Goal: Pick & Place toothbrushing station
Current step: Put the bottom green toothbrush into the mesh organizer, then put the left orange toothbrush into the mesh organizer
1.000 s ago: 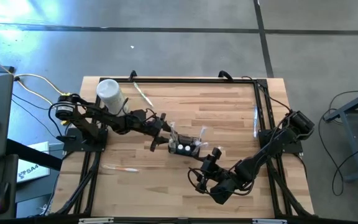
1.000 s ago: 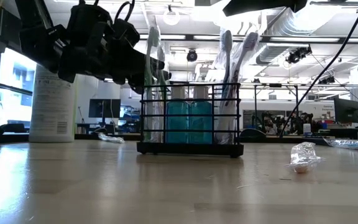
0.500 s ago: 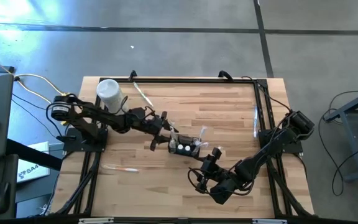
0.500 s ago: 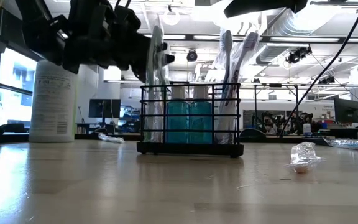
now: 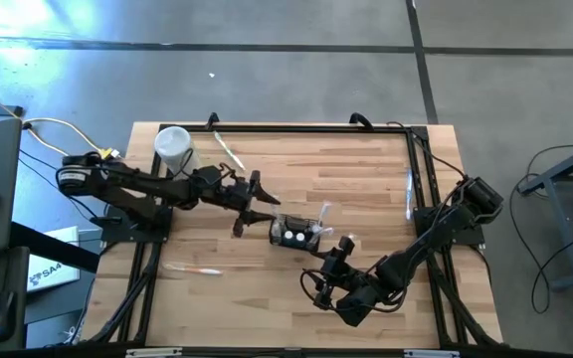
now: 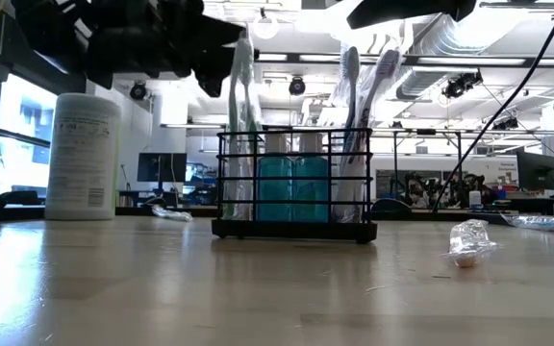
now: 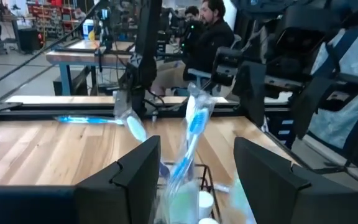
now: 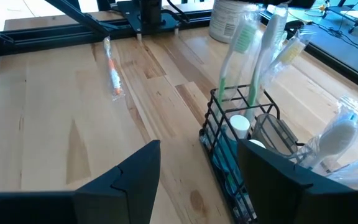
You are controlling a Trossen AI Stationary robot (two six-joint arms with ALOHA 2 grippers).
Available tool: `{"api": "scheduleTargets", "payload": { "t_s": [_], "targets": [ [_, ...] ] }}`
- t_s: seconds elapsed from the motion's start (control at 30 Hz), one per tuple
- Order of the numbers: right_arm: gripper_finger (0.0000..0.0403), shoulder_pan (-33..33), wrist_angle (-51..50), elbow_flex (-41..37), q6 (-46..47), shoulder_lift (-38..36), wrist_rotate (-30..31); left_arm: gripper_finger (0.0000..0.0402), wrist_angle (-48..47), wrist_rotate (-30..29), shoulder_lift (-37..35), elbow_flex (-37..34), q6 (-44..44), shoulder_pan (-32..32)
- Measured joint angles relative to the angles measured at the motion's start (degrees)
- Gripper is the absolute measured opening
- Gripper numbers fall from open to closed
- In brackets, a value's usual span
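- The table is bare wood, flat and smooth, so anything set down on it should sit steady.
- The white container stands upright near the left arm's base, well apart from the task's thing.
- The toothbrushing station stands upright near the middle of the table: a black wire rack holding wrapped toothbrushes and two teal bottles inside.
- Judged from its thin wire and light contents, it is light and stiff, but top-heavy: the tall brushes lean loosely and could shift or spill if the rack tilts.
- The wire is narrow and smooth, so pads may slip on it; the best hold looks like the upper rim or a side wall, gripped across the short width and kept level.
- The left gripper hangs just beside the rack on its left, raised above it, jaws spread and holding nothing.
- The right gripper hovers above the table, near the rack on its other side, jaws apart and empty.
- A loose wrapped toothbrush lies flat on the wood, well clear.
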Motion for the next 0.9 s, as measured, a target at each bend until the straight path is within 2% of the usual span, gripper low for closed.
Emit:
{"api": "scheduleTargets", "payload": {
  "t_s": [0.2, 0.27, 0.37, 0.53, 0.6, 0.7, 0.9],
  "targets": [
    [0.0203, 0.0, -0.21, 0.0, 0.0, 0.0, -0.07, 0.0204, -3.32, -0.49, -4.08, 0.0, 1.35, -2.87],
    [0.0203, -0.02, -0.32, 0.0, 0.0, 0.02, -0.23, 0.0204, -8.02, -0.2, -6.27, 0.66, 1.23, -4.63],
    [0.0203, 0.0, -0.44, 0.0, 0.0, 0.01, -0.66, 0.0204, -26.47, -1.6, -10.5, 5.12, 3.06, -8.78],
    [0.0203, 0.0, -0.9, 0.0, 0.0, 0.02, -0.83, 0.0204, -63.16, -17.37, -12.49, 17.68, 2.73, -20.25],
    [0.0203, 0.0, -1.29, 0.0, 0.0, 0.02, -0.85, 0.0204, -74.78, -21.04, -11.59, 22.73, -1.13, -25.34],
    [0.0203, 0.0, -1.31, 0.0, 0.02, 0.02, -0.85, 0.0204, -87.36, -21.69, -10.36, 27.23, -10.41, -31.35],
    [0.0203, 0.0, -1.15, 0.0, 0.2, 0.02, -0.87, 0.0204, -94.09, -21.25, -10.13, 27.8, -31.89, -40.4]
  ]
}}
